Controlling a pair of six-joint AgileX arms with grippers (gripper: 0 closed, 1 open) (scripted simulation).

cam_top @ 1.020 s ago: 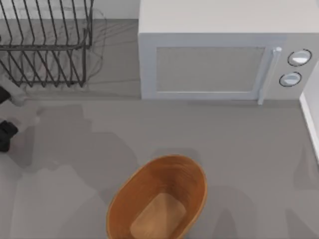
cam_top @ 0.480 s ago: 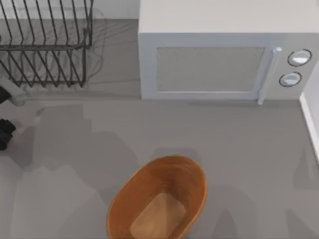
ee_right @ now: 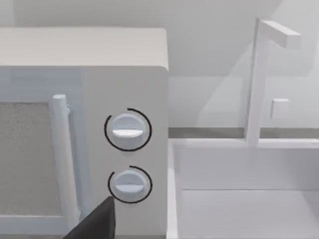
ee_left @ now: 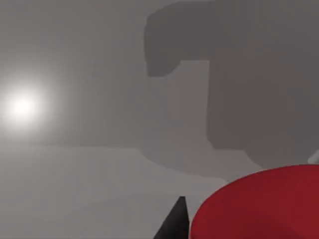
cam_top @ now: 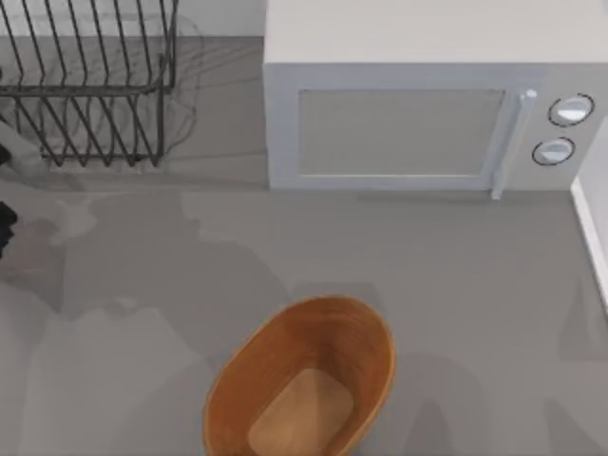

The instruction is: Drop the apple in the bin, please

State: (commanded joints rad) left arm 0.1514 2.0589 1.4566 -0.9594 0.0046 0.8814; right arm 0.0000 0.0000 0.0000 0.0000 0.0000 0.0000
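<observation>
The apple [ee_left: 264, 199], smooth and bright red, sits large and very close in the left wrist view. My left gripper [ee_left: 234, 230] is shut on it, and one black fingertip [ee_left: 174, 221] shows beside the fruit, above the grey table. A dark piece of my left arm [cam_top: 4, 223] shows at the table's far left edge in the top view. The bin [cam_top: 223, 399], an oval orange-brown ribbed basket with a lighter flat bottom, stands at the front middle, holding nothing. A dark part of my right gripper [ee_right: 94, 224] shows in front of the microwave's knobs.
A white microwave [cam_top: 418, 104] with its door closed stands at the back right. A black wire rack [cam_top: 85, 85] fills the back left corner. A white basin wall [cam_top: 591, 223] borders the right edge. Open grey tabletop lies between the left edge and the bin.
The dark part of my left arm has slid farther toward the left edge and the back of the table, and its shadow has shifted with it. The bin has not moved.
</observation>
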